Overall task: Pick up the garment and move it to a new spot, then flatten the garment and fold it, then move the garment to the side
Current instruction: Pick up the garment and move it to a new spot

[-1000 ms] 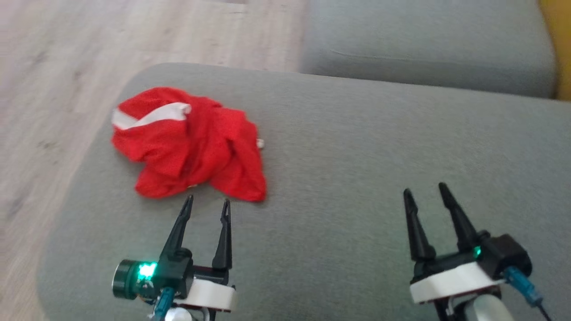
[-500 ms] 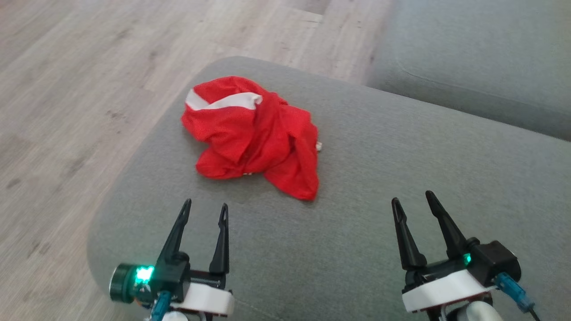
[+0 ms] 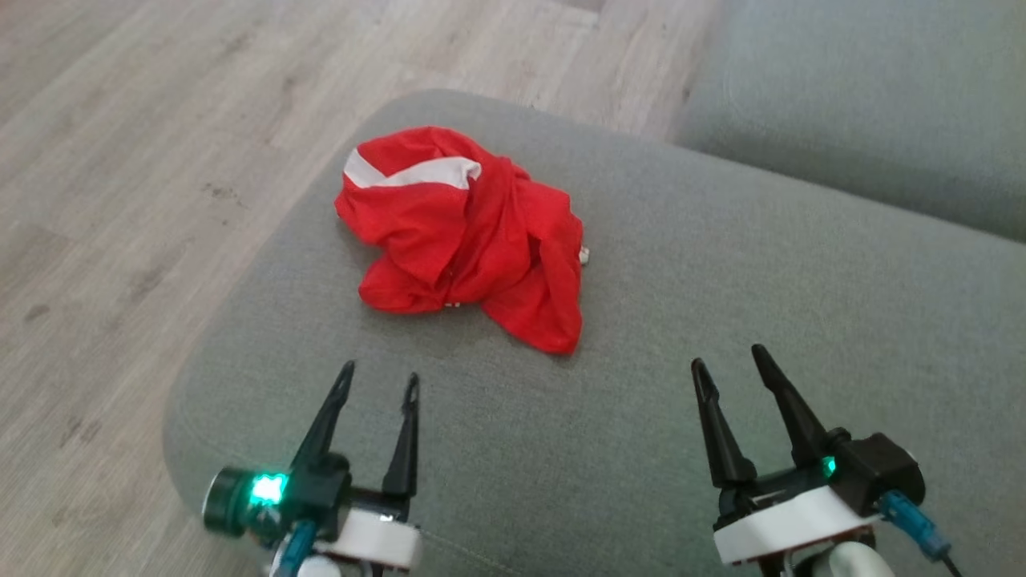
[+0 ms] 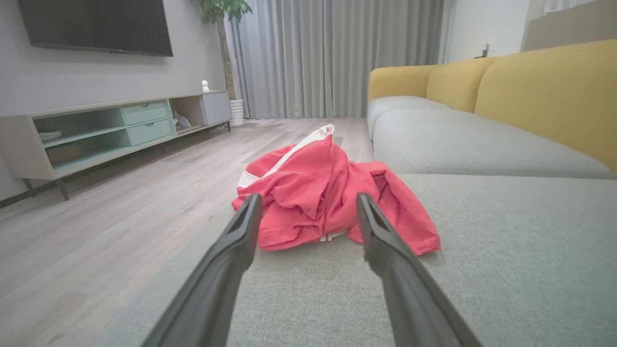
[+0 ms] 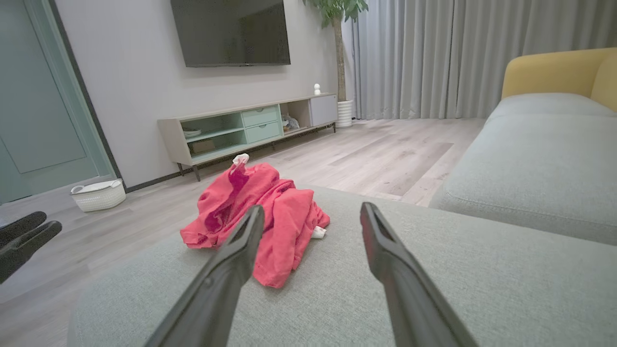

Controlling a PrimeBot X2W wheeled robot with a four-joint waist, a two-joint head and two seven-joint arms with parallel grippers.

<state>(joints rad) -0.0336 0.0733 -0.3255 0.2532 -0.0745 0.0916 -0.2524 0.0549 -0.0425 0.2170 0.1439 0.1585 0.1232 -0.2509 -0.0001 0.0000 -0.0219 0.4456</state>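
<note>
Over the last second the head camera has swung, so the whole scene now sits further right in its view; the garment (image 3: 465, 232) has not shifted on the grey cushion (image 3: 721, 280). Wooden floor (image 3: 120, 160) fills the left. The left gripper (image 3: 380, 371) is low over the cushion's near left part, its fingers spread and empty. It points at the crumpled red garment near the far left corner, just beyond the tips. Well to the right, the right gripper (image 3: 728, 357) is over bare cushion, fingers also spread and empty.
</note>
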